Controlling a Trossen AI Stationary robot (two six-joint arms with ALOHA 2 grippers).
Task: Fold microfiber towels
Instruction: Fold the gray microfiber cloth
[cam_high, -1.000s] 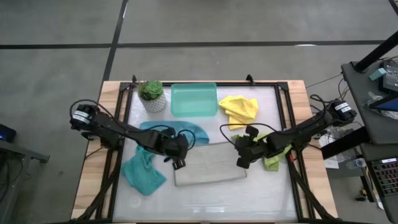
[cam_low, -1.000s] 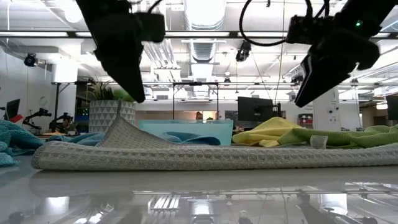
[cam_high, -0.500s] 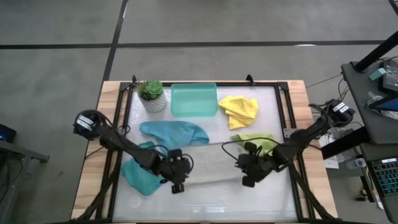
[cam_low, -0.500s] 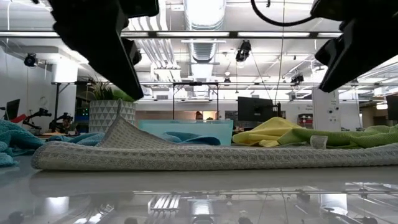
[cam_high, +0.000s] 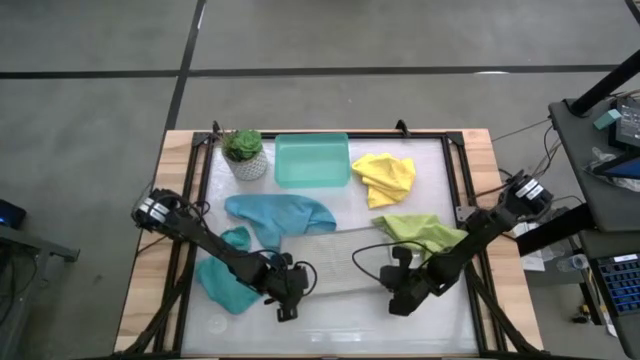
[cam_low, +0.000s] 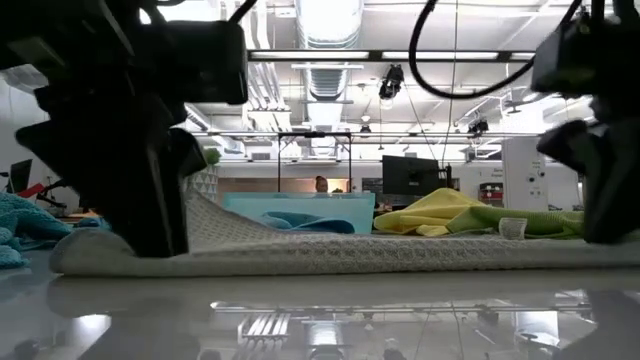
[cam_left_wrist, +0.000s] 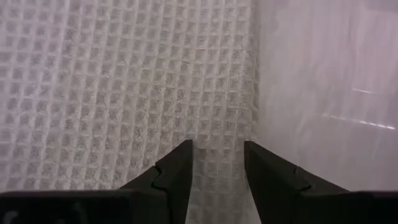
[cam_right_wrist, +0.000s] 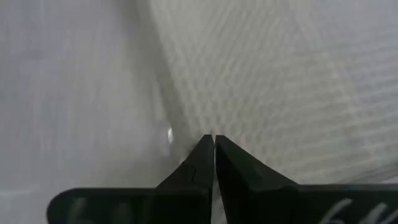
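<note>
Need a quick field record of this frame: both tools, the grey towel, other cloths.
left tool: open, fingers astride the grey towel's near left corner
right tool: shut at the towel's near right corner; grip on cloth not confirmable
grey towel: flat at table centre front
teal towels: one behind the grey, one bunched left
lime towel: right
yellow towel: back right
tray: back centre, beside plant

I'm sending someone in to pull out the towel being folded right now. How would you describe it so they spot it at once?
Start at the teal tray at the far edge of the table, then come straight toward the near edge. The grey towel lies flat there, with the left hand and the right hand at its two near corners. It is the only pale, waffle-textured cloth; the neighbouring towels are teal-blue, lime green and yellow.
</note>
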